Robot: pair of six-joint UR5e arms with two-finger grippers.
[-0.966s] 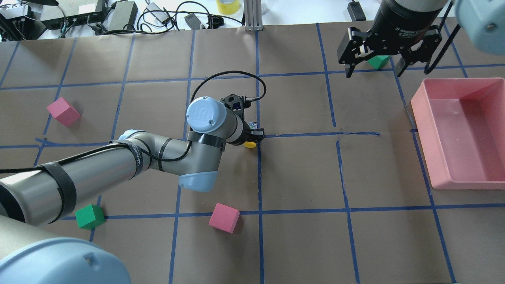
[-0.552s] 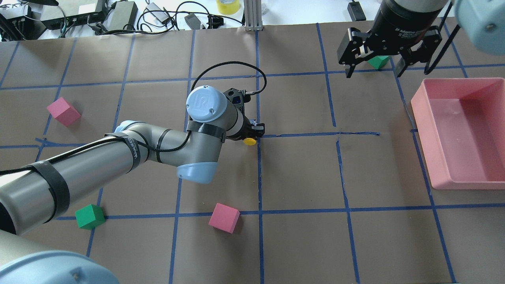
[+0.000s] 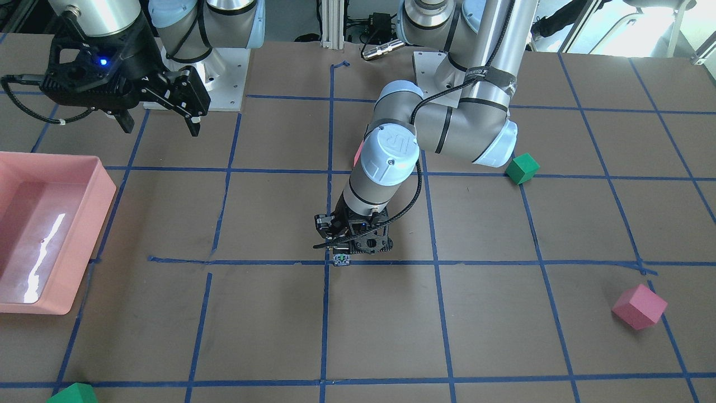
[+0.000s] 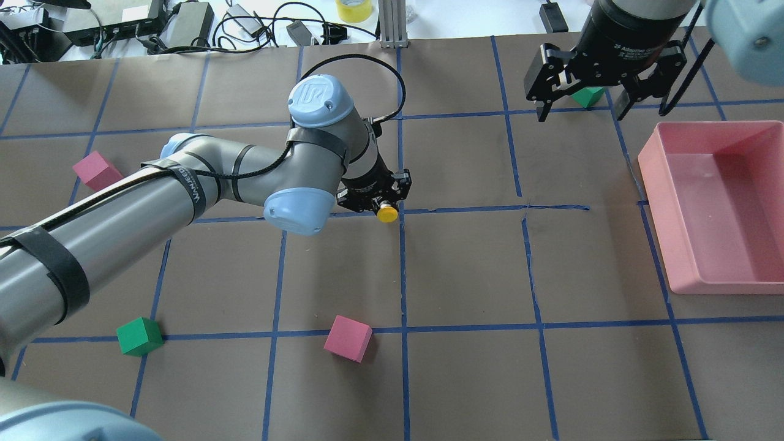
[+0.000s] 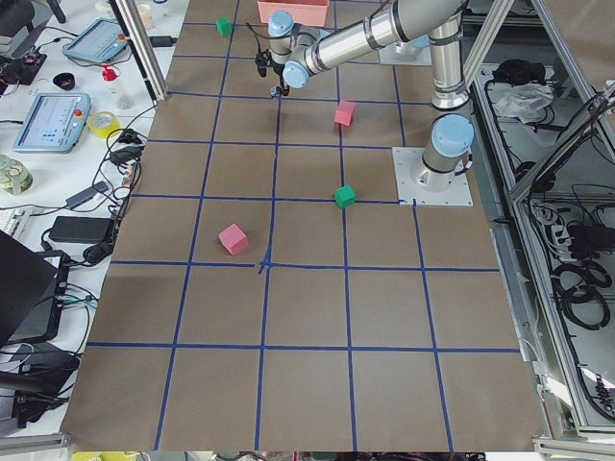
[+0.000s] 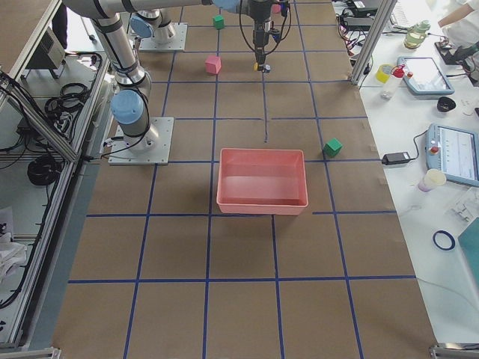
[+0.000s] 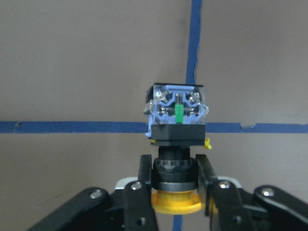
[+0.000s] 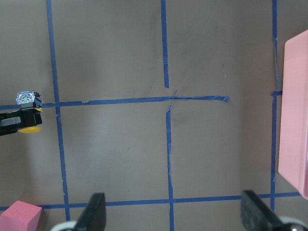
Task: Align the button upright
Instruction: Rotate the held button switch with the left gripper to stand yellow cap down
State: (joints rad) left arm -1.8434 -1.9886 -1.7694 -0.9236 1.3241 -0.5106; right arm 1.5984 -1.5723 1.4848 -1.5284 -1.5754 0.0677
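The button has a yellow cap (image 4: 387,213), a black body (image 7: 175,168) and a silvery contact block (image 7: 176,113). My left gripper (image 4: 381,203) is shut on the black body, one finger on each side (image 7: 145,175). It holds the button over a blue tape crossing at the table's middle. The cap points toward the robot's side and the block (image 3: 340,259) points away. I cannot tell whether the button touches the table. My right gripper (image 4: 582,113) hangs open and empty at the far right, and it also shows in the front view (image 3: 159,127).
A pink tray (image 4: 723,286) stands at the right edge. Pink cubes (image 4: 348,338) (image 4: 97,171) and green cubes (image 4: 139,336) (image 4: 588,95) lie scattered. One green cube sits just behind my right gripper. Cables and gear lie beyond the far edge.
My left wrist has swung up and toward the far side, turning the gripper with the button in it. The yellow cap stayed near the tape crossing. The right arm has not moved.
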